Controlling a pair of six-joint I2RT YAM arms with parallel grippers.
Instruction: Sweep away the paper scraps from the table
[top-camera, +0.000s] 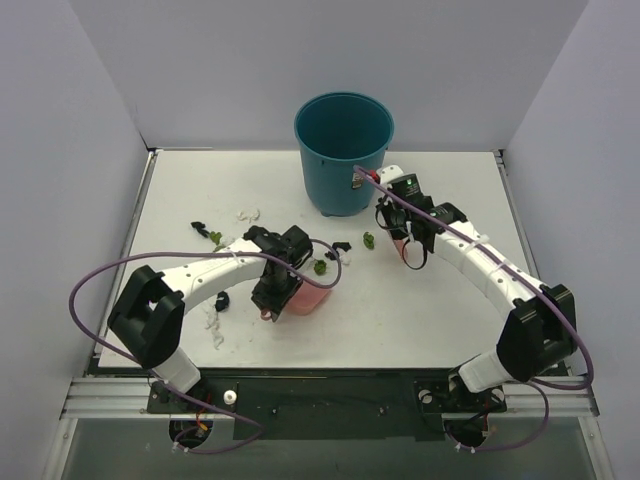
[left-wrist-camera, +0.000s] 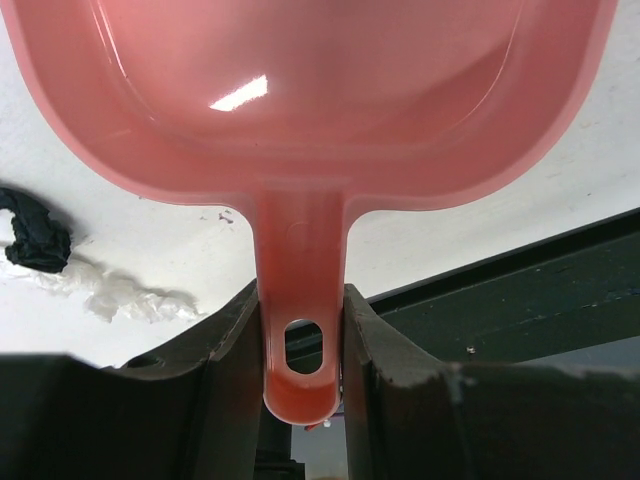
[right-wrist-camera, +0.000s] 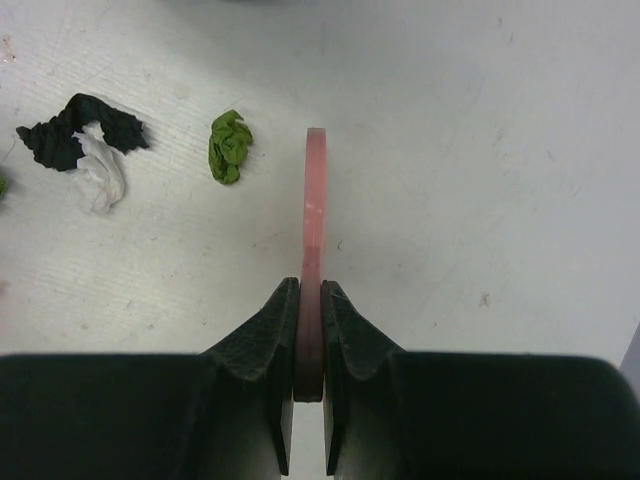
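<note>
Left gripper (left-wrist-camera: 300, 335) clamps the dustpan (left-wrist-camera: 310, 90), right gripper (right-wrist-camera: 311, 300) the brush (right-wrist-camera: 315, 200), paper scraps (right-wrist-camera: 229, 147) between on the table (top-camera: 430, 310).

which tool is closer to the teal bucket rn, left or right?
Right. The right tool, shut on the pink brush, is just near-right of the teal bucket. The left tool, shut on the pink dustpan, sits farther off, near-left of it.

The dustpan (left-wrist-camera: 320, 100) runs off the top and both sides of the left wrist view, so its front lip is unseen; from above, the left hand (top-camera: 272, 300) covers most of it. The brush (right-wrist-camera: 315, 200) shows only edge-on, its lower end buried inside the right hand (right-wrist-camera: 310, 295), bristles unseen. The white paper scraps (top-camera: 213, 325) at the desk's (top-camera: 420, 320) left are too small to count
</note>
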